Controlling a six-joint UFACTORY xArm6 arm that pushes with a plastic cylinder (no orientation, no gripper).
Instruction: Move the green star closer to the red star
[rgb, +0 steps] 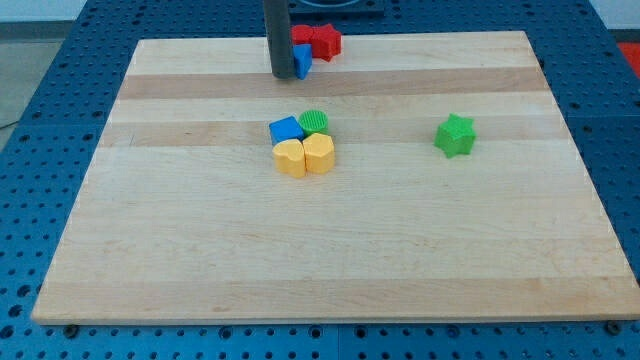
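Still, your tip (283, 75) sat by the red star (324, 40); no jaws fitted. Approach the green star (455, 135) from its right.

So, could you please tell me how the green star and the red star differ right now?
The green star stands alone toward the view's right; the red star sits at the top edge beside other blocks. My tip is near the red star, far from the green one. Both share the star shape.
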